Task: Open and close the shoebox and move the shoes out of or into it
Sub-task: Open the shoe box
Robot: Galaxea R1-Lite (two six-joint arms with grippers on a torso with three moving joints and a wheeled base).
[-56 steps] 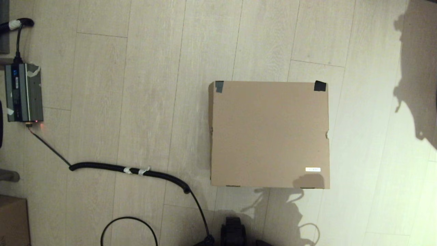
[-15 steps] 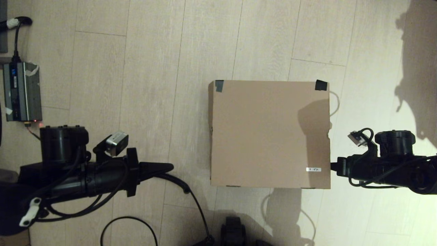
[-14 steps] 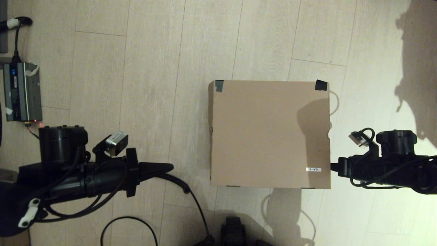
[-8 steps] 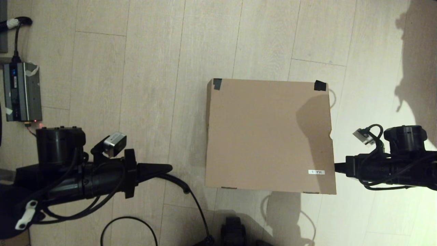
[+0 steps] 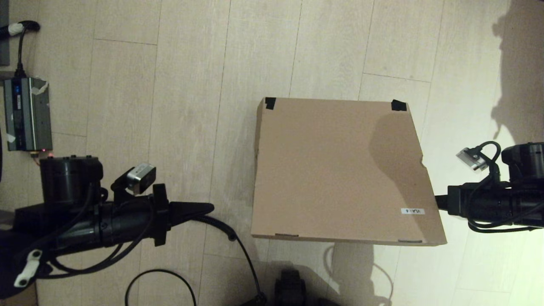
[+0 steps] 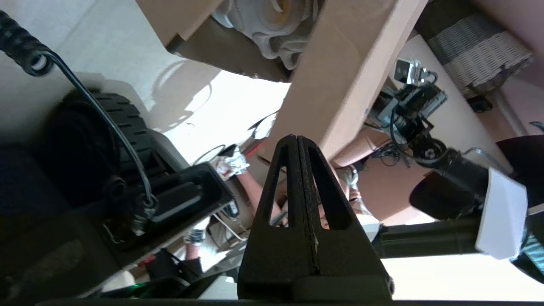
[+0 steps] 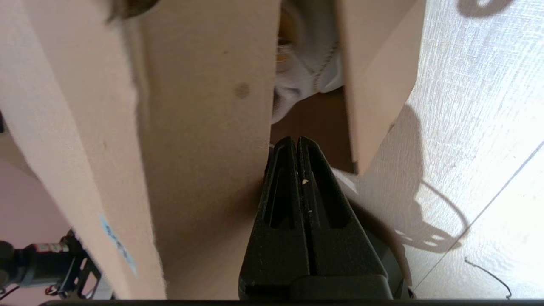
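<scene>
The shoebox lid has risen at its near right corner, levered by the right gripper, jaws together, exposing the shoes; left gripper, jaws together, idles at left.

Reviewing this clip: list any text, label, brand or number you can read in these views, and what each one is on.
Small white label on the shoebox lid: dark characters, too small to read reliably.
Same label in the right wrist view: blue marks, blurred.
Grey power unit on the floor: blue panel, no legible text.
Nothing else carries writing.

Large brown shoebox of matt, smooth cardboard; pale plank floor with matt wood grain
</scene>
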